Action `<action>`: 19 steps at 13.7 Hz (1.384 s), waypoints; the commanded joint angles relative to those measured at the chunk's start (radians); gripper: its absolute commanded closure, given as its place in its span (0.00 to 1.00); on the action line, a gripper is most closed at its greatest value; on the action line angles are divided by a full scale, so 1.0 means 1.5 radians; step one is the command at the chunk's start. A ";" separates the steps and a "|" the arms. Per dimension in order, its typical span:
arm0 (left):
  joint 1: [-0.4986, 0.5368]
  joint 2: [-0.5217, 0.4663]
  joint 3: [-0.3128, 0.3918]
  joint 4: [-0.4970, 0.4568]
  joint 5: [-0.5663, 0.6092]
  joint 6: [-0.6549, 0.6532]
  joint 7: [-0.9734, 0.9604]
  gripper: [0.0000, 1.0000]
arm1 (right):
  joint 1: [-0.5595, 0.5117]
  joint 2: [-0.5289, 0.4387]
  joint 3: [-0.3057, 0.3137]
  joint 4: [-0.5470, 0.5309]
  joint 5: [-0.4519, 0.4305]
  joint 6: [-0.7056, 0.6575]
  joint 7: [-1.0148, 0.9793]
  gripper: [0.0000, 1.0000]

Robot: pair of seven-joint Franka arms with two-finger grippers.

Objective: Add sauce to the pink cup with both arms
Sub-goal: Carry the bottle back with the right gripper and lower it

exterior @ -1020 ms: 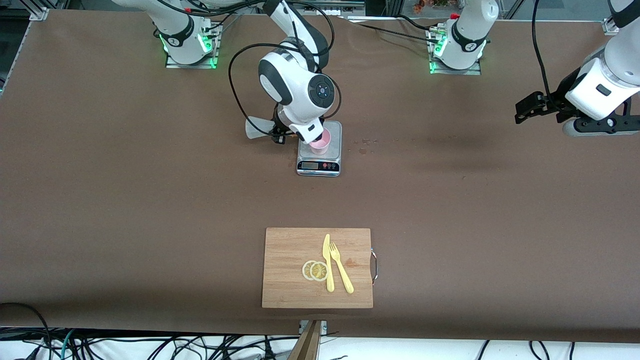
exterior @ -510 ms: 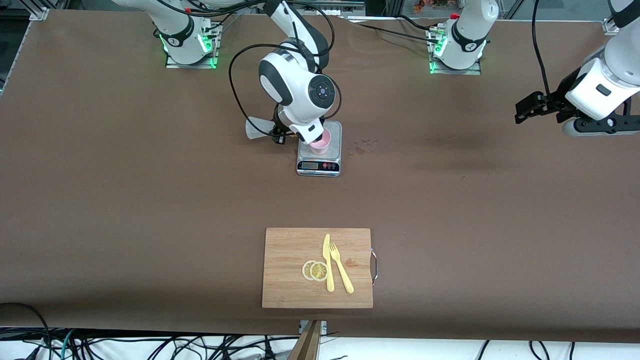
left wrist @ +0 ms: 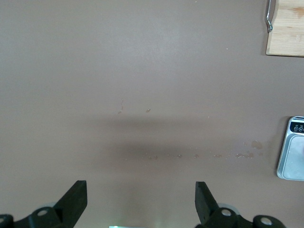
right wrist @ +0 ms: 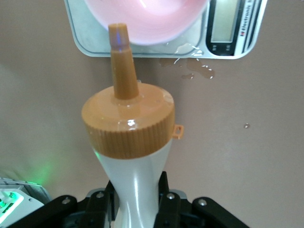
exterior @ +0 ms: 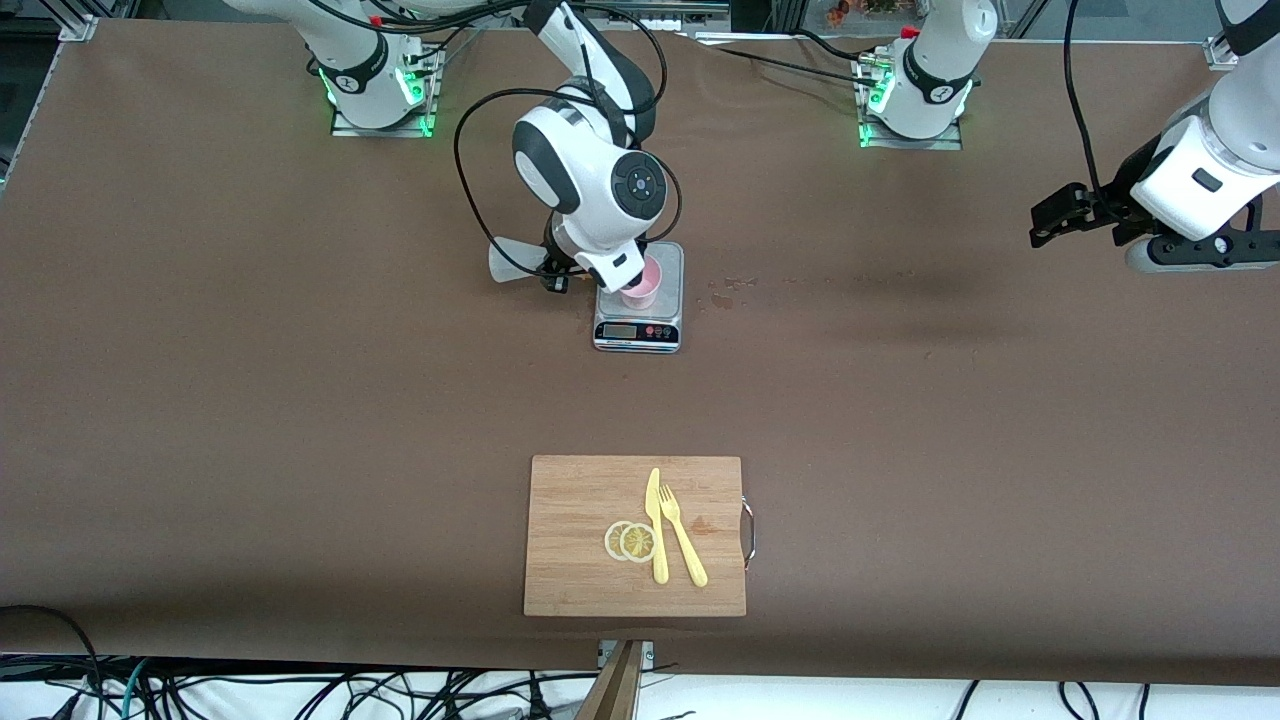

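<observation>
The pink cup (exterior: pixel 645 286) (right wrist: pixel 147 19) stands on a small digital scale (exterior: pixel 640 332) (right wrist: pixel 228 28) in the middle of the table. My right gripper (exterior: pixel 557 272) (right wrist: pixel 137 187) is shut on the sauce, a whitish squeeze bottle (exterior: pixel 510 262) (right wrist: pixel 137 185) pinched narrow between the fingers. The bottle is tilted, and its orange nozzle (right wrist: pixel 121 61) points at the cup with its tip over the rim. My left gripper (exterior: pixel 1042 222) (left wrist: pixel 141 190) waits open and holds nothing, above the bare table at the left arm's end.
A wooden cutting board (exterior: pixel 580 540) (left wrist: pixel 287 28) lies nearer to the front camera, with lemon slices (exterior: pixel 630 541), a yellow knife and a yellow fork on it. Small wet drops (exterior: pixel 725 292) (right wrist: pixel 194 66) mark the table beside the scale.
My right wrist with the bottle has shifted slightly toward the right arm's end of the table. The left arm has not moved.
</observation>
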 commanded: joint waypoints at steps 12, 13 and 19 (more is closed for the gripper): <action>0.007 0.000 -0.004 0.009 -0.012 -0.009 0.014 0.00 | -0.300 -0.165 0.009 -0.042 0.194 -0.026 -0.327 0.80; 0.007 0.000 -0.004 0.009 -0.012 -0.009 0.014 0.00 | -0.332 -0.167 0.009 -0.042 0.209 -0.026 -0.368 0.80; 0.007 0.000 -0.004 0.009 -0.012 -0.009 0.013 0.00 | -0.498 -0.151 0.008 -0.042 0.324 -0.027 -0.603 0.80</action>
